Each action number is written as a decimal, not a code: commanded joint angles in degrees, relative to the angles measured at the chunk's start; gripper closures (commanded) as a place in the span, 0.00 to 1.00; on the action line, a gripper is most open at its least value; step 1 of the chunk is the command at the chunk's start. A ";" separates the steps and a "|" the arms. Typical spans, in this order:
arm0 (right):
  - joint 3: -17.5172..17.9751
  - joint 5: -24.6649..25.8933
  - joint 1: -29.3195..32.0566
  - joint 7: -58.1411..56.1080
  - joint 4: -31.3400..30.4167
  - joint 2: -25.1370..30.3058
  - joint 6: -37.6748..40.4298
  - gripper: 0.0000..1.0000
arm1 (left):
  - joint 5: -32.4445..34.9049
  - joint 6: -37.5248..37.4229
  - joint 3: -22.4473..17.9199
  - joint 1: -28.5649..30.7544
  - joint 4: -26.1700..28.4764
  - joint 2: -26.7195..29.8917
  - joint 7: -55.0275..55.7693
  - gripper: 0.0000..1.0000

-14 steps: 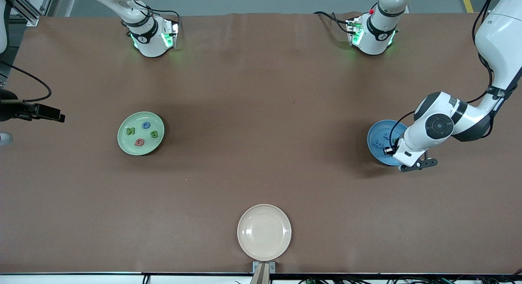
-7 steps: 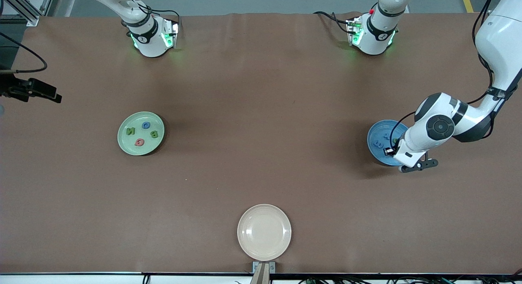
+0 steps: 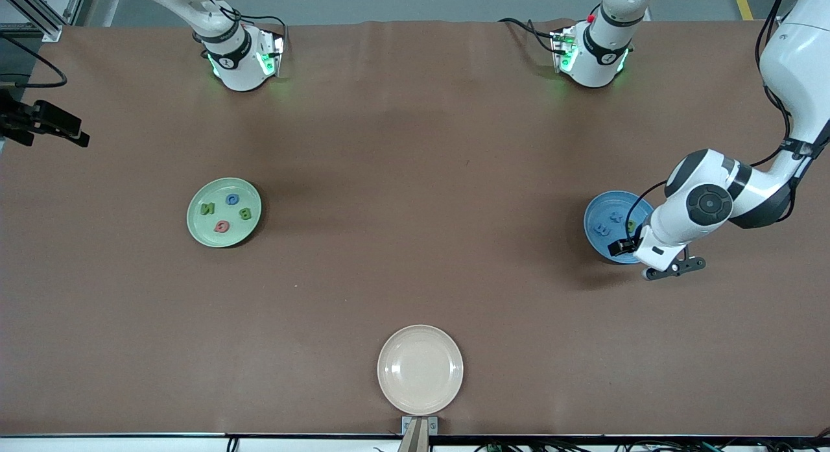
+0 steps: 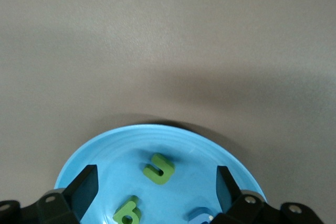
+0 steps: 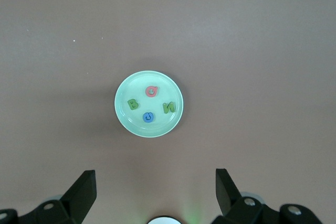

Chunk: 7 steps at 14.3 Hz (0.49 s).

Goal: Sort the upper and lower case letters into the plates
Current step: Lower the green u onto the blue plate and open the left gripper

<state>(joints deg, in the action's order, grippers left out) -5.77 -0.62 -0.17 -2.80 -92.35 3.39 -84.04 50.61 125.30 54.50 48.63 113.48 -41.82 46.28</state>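
Observation:
The blue plate (image 3: 600, 209) lies at the left arm's end of the table. My left gripper (image 3: 621, 246) hangs low over it, open and holding nothing. Between its fingers (image 4: 86, 183) lies the green u (image 4: 159, 168) on the blue plate (image 4: 105, 153), with the green p (image 4: 127, 213) and a blue letter (image 4: 199, 216) beside it. The blue x (image 3: 616, 217) and blue m (image 3: 602, 230) show too. The pale green plate (image 3: 194, 228) holds the green N (image 3: 207, 209), blue C (image 3: 232, 199), green B (image 3: 245, 213) and red O (image 3: 222, 227). My right gripper (image 3: 61, 129) waits open, high over the table's edge.
A cream-beige plate (image 3: 420, 369) with nothing on it sits near the table's front edge, midway along. Both arm bases (image 3: 243, 63) stand along the edge farthest from the front camera. Bare brown table lies between the plates.
My left gripper has opened and let go of the green u, which now lies in the blue plate, and its wrist has shifted slightly. My right gripper has drawn away from the pale green plate.

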 commanded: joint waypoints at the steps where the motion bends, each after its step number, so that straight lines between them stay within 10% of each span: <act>1: 0.24 0.09 0.78 0.78 1.11 0.83 2.12 0.00 | -1.99 -0.58 0.08 -0.73 -2.29 0.16 -0.58 0.00; 7: 0.50 -0.61 0.34 0.51 4.37 0.65 3.26 0.00 | -2.36 -0.58 -0.10 -1.70 -3.97 -0.01 -1.02 0.00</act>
<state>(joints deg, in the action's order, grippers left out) -5.76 -0.84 0.04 -2.78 -88.97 3.42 -81.75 49.36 125.30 54.54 47.83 110.82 -41.82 46.28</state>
